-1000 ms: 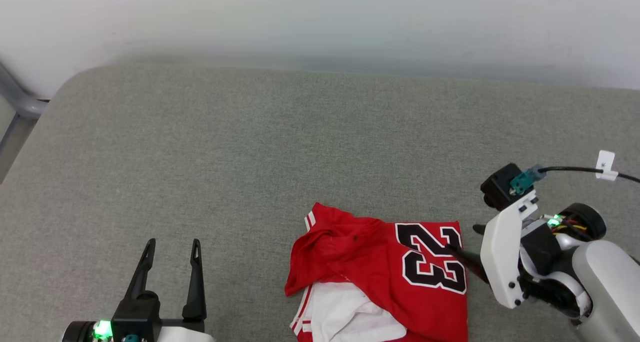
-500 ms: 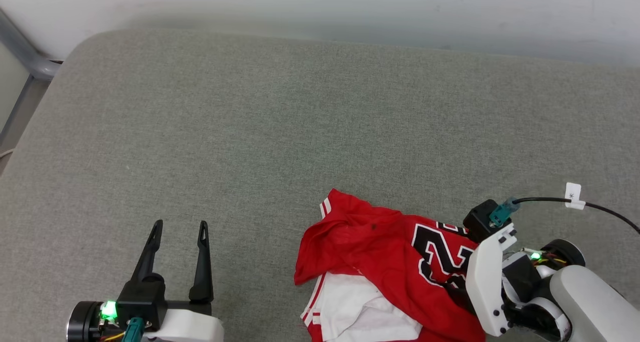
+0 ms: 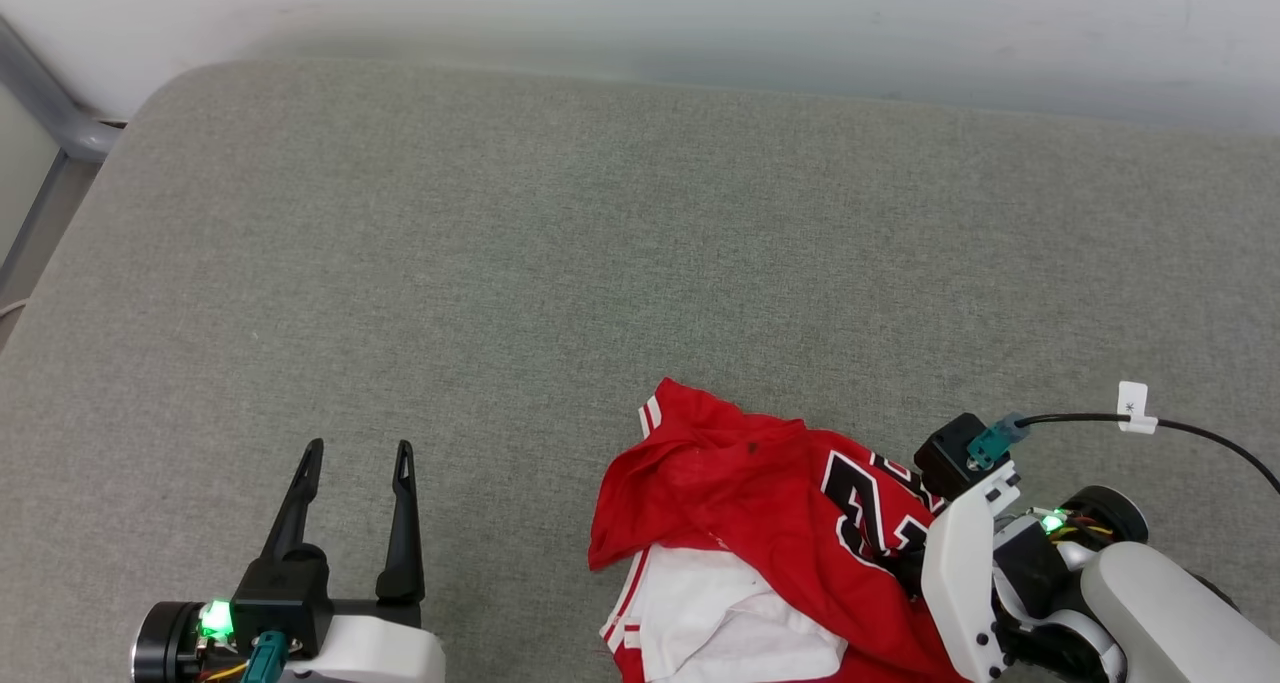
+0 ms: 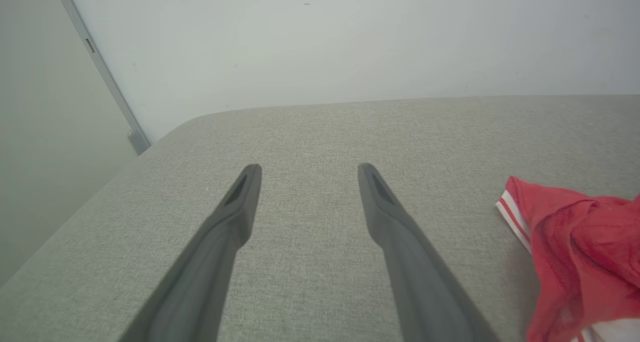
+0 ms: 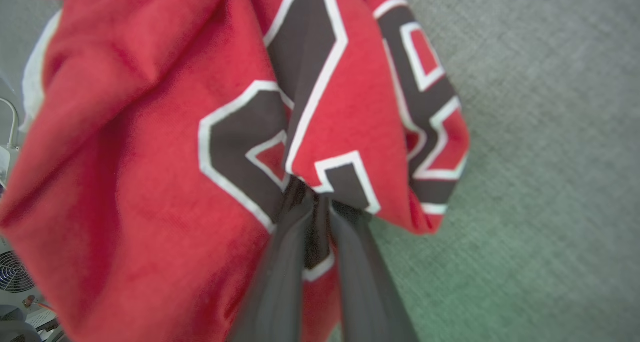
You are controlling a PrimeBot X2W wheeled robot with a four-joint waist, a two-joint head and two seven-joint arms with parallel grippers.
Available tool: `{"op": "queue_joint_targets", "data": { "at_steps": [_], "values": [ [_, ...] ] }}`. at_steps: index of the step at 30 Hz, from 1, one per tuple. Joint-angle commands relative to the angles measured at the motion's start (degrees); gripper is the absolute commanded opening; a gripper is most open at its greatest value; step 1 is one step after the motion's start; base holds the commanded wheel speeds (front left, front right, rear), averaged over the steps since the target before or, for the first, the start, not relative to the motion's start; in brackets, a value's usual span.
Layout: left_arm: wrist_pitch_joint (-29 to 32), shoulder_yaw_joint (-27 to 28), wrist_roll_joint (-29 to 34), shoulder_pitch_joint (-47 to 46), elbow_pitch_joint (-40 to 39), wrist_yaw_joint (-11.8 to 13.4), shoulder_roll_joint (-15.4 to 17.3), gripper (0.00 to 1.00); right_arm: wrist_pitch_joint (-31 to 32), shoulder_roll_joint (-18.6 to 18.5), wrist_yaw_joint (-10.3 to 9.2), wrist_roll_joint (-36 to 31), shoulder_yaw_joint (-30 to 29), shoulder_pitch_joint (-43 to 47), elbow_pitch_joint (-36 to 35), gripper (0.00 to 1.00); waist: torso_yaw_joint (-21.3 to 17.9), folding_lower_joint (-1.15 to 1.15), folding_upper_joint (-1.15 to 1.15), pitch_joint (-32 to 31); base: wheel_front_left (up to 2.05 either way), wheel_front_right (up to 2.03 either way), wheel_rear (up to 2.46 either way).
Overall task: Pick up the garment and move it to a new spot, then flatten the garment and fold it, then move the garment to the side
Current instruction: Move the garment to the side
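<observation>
Nearest, at the lower right of the head view, the right gripper point(image 3: 905, 566) is pinched tight on the garment point(image 3: 745, 503). The right wrist view shows its two fingers point(image 5: 280, 282) closed together, with red cloth gathered in folds at their tips and the black number point(image 5: 260, 131) creased across them. Half a second ago the wrist stood slightly further right and higher, and more of the number showed. Now the wrist covers the right part of the digits and the cloth there is bunched tighter. The garment's left edge and its white part point(image 3: 720, 623) lie where they did.

At the lower left, the left gripper point(image 3: 359, 450) has not moved. Its fingers are spread wide and hold nothing, over bare cushion point(image 3: 600, 263) and well apart from the garment, whose striped hem shows at the right of the left wrist view.

The cable point(image 3: 1075, 418) with its white tag has shifted a little left and down. The garment sits at the cushion's near edge, right of centre. Beyond it is the pale wall point(image 3: 640, 3).
</observation>
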Motion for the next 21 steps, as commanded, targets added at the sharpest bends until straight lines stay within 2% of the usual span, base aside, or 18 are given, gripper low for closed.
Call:
{"op": "queue_joint_targets", "data": {
  "at_steps": [1, 10, 21],
  "values": [
    [-0.1, 0.0, 0.2, 0.1, 0.1, -0.2, 0.1, 1.00, 0.0, 0.6, -0.05, 0.2, 1.5, 1.4, 1.6, 0.00, -0.1, 0.00, 0.00, -0.2, 0.00, 0.00, 0.00],
    [-0.1, 0.7, 0.3, 1.7, -0.7, 0.4, 0.2, 1.00, -6.1, -1.3, -0.09, -1.2, -0.6, -1.8, 0.3, 0.00, -2.9, 0.00, 0.00, -1.1, 0.00, 0.00, 0.00],
    [-0.1, 1.3, 0.7, 0.4, -1.7, 0.0, 1.1, 1.00, -10.4, -4.9, -0.07, -6.9, -2.6, -6.9, -1.6, 0.00, -13.6, 0.00, 0.00, 0.7, 0.00, 0.00, 0.00]
  ]
}}
